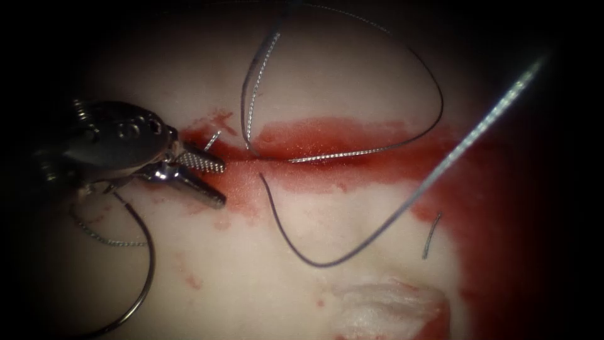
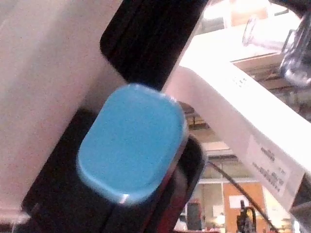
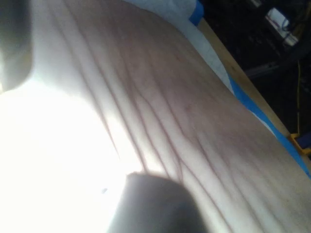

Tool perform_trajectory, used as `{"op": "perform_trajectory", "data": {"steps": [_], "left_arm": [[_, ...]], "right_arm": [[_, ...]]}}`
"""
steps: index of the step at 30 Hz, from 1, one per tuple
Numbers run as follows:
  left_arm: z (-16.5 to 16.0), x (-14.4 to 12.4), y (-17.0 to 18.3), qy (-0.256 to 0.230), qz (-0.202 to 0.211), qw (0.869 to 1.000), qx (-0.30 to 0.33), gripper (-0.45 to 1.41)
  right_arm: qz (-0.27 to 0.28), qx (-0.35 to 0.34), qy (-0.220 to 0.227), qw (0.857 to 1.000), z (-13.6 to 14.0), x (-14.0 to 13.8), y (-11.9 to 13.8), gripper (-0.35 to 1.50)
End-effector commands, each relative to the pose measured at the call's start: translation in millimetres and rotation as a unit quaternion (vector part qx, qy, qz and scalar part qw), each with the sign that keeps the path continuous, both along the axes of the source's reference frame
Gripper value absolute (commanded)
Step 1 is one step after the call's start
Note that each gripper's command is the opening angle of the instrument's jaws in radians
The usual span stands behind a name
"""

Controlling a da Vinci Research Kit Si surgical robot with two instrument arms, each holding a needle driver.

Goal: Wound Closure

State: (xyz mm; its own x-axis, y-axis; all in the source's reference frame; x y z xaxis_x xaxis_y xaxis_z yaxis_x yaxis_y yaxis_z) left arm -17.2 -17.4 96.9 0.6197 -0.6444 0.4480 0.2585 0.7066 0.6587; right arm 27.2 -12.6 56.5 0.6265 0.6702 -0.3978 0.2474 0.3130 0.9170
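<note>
We see the pale, glossy tissue [image 1: 352, 69] crossed by a horizontal cut [image 1: 302, 157] soaked in red fluid [image 1: 491, 208]. The left tool [image 1: 211, 182] comes in at the cut's left end, its ridged metal jaws spread and holding nothing. Braided thread [image 1: 409, 195] loops widely over both sides. The thin curved needle [image 1: 141, 277] lies free on the tissue below the tool, unheld. A short cut end of thread [image 1: 431, 236] lies right of centre.

A wooden bench edge [image 3: 228, 58] with blue tape [image 3: 257, 114] under bright light.
</note>
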Motion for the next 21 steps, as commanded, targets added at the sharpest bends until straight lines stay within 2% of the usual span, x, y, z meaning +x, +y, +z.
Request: {"op": "perform_trajectory", "data": {"steps": [1, 4, 7, 11, 15, 17, 20, 21], "left_arm": [[0.2, -1.2, 1.7, 0.003, 0.002, 0.999, -0.048, 0.56], [1.3, -1.4, 1.3, -0.012, 0.032, 0.999, -0.042, 0.66], [2.3, -1.5, 0.6, -0.008, 0.032, 0.998, -0.05, 0.66], [3.2, -1.7, 0.3, -0.005, 0.034, 0.998, -0.058, 0.76], [3.9, -2.1, 0.3, 0.002, 0.027, 0.998, -0.063, 0.62], [4.1, -2.4, 0.5, 0.004, 0.021, 0.998, -0.066, 0.62], [4.0, -2.7, 1.0, 0.001, 0.005, 0.997, -0.076, 0.49], [4.0, -2.8, 1.2, 0.0, -0.004, 0.997, -0.082, 0.51]], "right_arm": [[0.001, -0.003, 0.002, 1.0, -0.3, 0.7, 1.2, -0.35], [0.001, -0.003, 0.002, 1.0, -0.3, 0.7, 1.2, -0.35], [0.001, -0.003, 0.002, 1.0, -0.3, 0.8, 1.2, -0.35], [0.001, -0.003, 0.002, 1.0, -0.4, 0.8, 1.2, -0.35], [0.001, -0.003, 0.003, 1.0, -0.3, 0.9, 1.1, -0.35], [0.001, -0.003, 0.003, 1.0, -0.3, 1.0, 1.1, -0.35], [0.001, -0.003, 0.003, 1.0, -0.3, 1.0, 1.0, -0.35], [0.001, -0.003, 0.003, 1.0, -0.3, 1.0, 1.0, -0.35]]}}
